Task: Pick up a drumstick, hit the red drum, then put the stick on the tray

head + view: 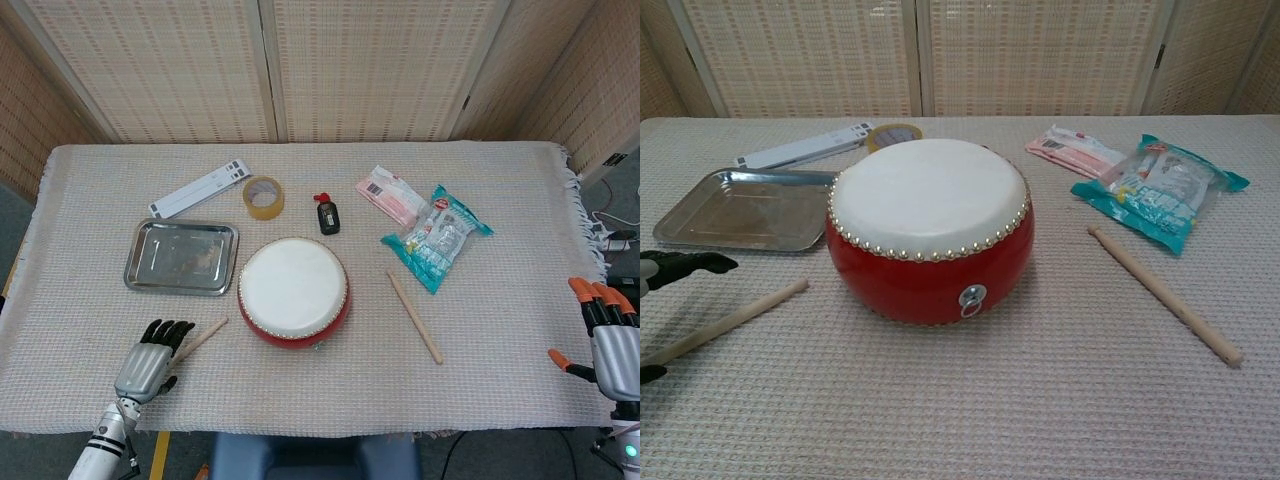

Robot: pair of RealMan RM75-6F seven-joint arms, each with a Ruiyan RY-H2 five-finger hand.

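Woven screens stand behind a desk (500, 330) covered with a pale knitted cloth. The red drum (294, 291) sits near the middle, with the tray (181, 257) up and to its left. Two sticks lie flat on the cloth, one on each side of the drum. The left stick (196, 344) runs diagonally, its far end pointing up toward the drum and its near end passing under the left hand (150, 362). That hand hovers over the stick's lower half with its dark fingers (168, 331) spread and pointing away from the robot, roughly along the stick's long axis; in the chest view the fingertips (702, 263) show above and just beyond the stick (735, 319), apart from it, so nothing is held yet. The right hand (607, 340) hangs off the desk's right edge, its orange-tipped fingers apart and empty, well apart from the right stick (415, 316), which lies slanted between the drum and the snack bag (438, 236). The left hand is plainly the nearer one, and its stick lies between the thumb and the fingers, so the pick likely calls for lowering and closing around the shaft. From there the drum lies ahead and to the right of the fingers, the tray straight ahead.
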